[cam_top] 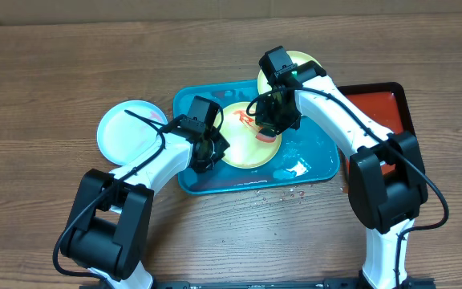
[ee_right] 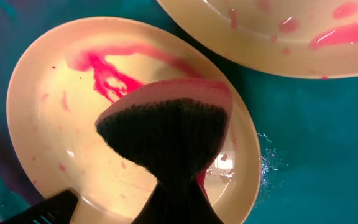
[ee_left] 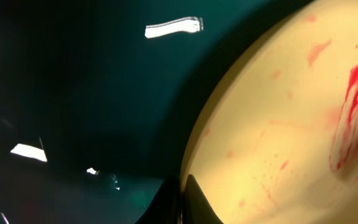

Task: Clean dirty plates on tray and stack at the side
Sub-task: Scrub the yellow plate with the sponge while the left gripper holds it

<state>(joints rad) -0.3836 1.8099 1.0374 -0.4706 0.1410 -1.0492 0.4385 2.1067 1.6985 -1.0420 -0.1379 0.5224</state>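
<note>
A pale yellow plate (cam_top: 243,148) smeared with red sauce lies in the middle of the turquoise tray (cam_top: 315,164). My left gripper (cam_top: 208,150) is shut on that plate's left rim; in the left wrist view the jaws pinch the edge of the plate (ee_left: 278,124) at the gripper (ee_left: 182,202). My right gripper (cam_top: 269,124) is shut on a sponge (ee_right: 166,124), dark scouring side up with a pink layer, pressed onto the plate (ee_right: 55,124) beside a sauce streak. A second yellow plate (cam_top: 301,64) with pink smears overlaps the tray's far rim. A whitish blue plate (cam_top: 128,130) lies on the table left of the tray.
A red dark-rimmed tray (cam_top: 383,108) sits right of the turquoise one, under the right arm. Water pools on the tray floor (cam_top: 295,170), and droplets dot the wooden table in front of it. The left finger (ee_right: 48,208) shows at the plate's near edge.
</note>
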